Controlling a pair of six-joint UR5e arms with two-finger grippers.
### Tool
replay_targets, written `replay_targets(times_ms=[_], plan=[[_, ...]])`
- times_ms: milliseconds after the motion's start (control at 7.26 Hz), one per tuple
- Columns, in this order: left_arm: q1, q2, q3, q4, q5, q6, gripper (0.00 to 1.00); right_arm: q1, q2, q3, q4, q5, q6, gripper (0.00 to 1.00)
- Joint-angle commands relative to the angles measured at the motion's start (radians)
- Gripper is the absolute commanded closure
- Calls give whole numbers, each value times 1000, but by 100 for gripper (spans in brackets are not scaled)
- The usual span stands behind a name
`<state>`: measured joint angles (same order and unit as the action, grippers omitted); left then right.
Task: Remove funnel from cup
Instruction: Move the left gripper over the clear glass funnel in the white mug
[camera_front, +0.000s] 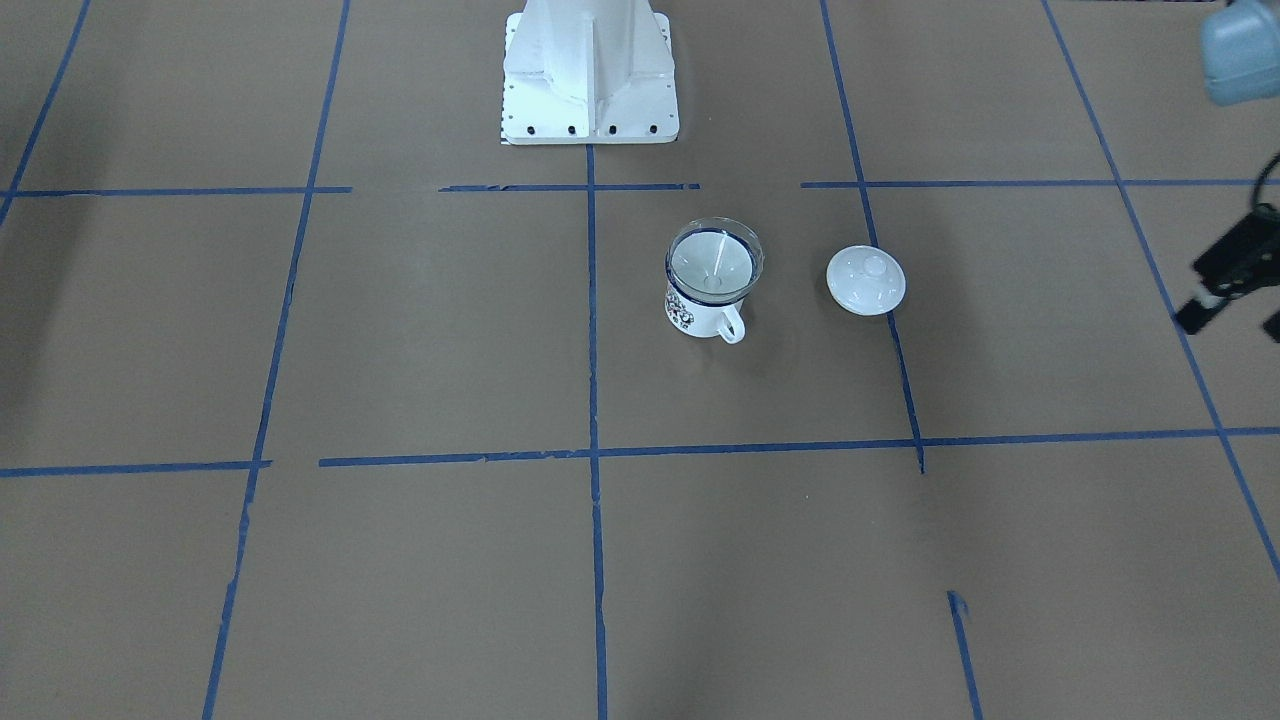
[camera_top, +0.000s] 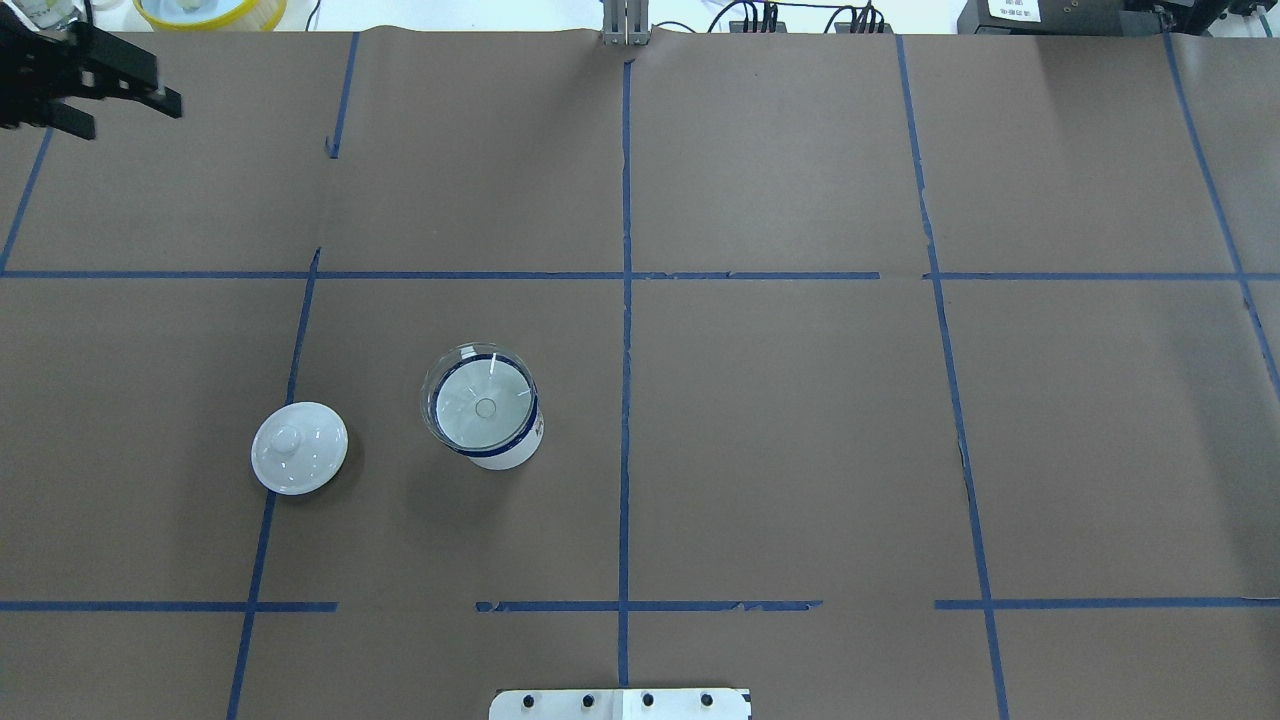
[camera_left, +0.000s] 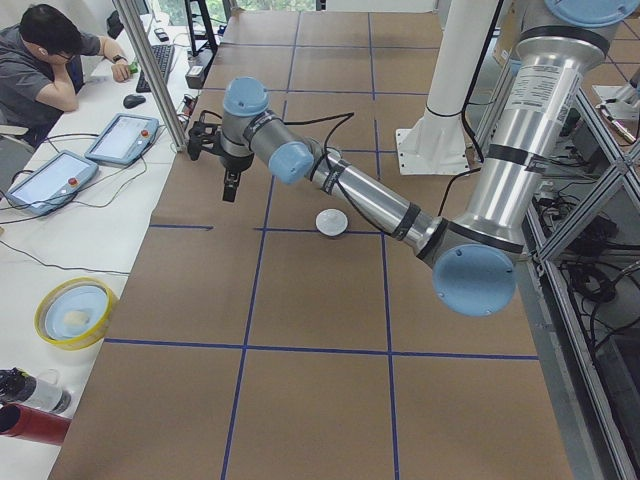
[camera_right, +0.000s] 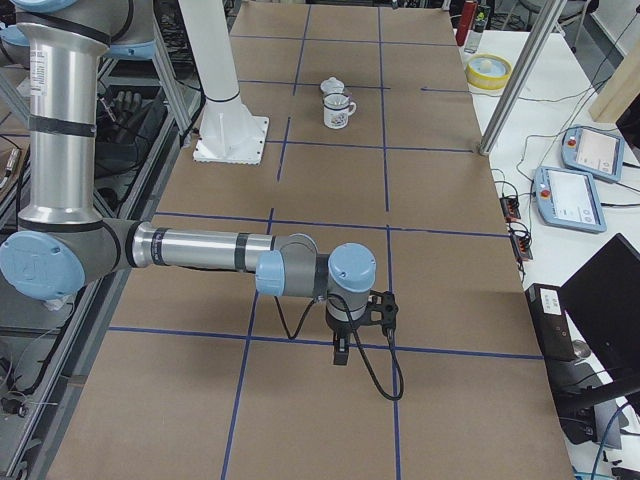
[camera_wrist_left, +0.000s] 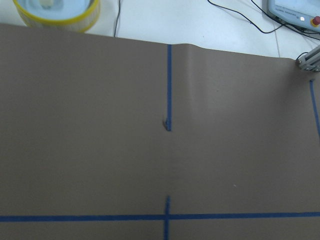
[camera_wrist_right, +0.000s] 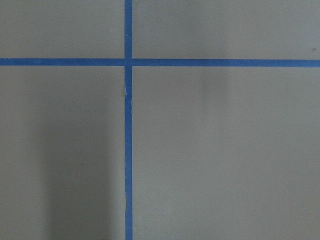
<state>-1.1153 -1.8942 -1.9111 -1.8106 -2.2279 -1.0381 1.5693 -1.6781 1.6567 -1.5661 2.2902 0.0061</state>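
Note:
The clear funnel sits in the cup, a white enamel mug with a dark blue rim, its handle towards the front-facing camera. Both stand left of the table's middle in the overhead view: funnel, cup. They also show far off in the exterior right view. My left gripper is open and empty at the far left corner, well away from the cup; it also shows in the front-facing view. My right gripper hangs low over the table's right end; it is open.
A white domed lid with a knob lies on the table to the left of the cup. The robot's white base stands on the near side of the cup. A yellow bowl sits beyond the far edge. An operator sits there.

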Motion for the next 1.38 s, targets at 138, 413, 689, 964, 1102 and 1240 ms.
replay_targets(times_ms=[138, 413, 689, 964, 1102, 1240], plan=[[338, -262, -14, 301, 236, -302, 0, 0, 0, 0, 0, 0, 0, 0], [438, -351, 18, 369, 296, -388, 0, 0, 0, 0, 0, 0, 0, 0], [535, -410, 119, 442, 382, -396, 0, 0, 0, 0, 0, 0, 0, 0], [572, -424, 186, 447, 402, -395, 1, 0, 0, 0, 0, 0, 0, 0], [577, -434, 202, 445, 402, -395, 12, 0, 0, 0, 0, 0, 0, 0], [578, -434, 202, 444, 401, -393, 27, 0, 0, 0, 0, 0, 0, 0]])
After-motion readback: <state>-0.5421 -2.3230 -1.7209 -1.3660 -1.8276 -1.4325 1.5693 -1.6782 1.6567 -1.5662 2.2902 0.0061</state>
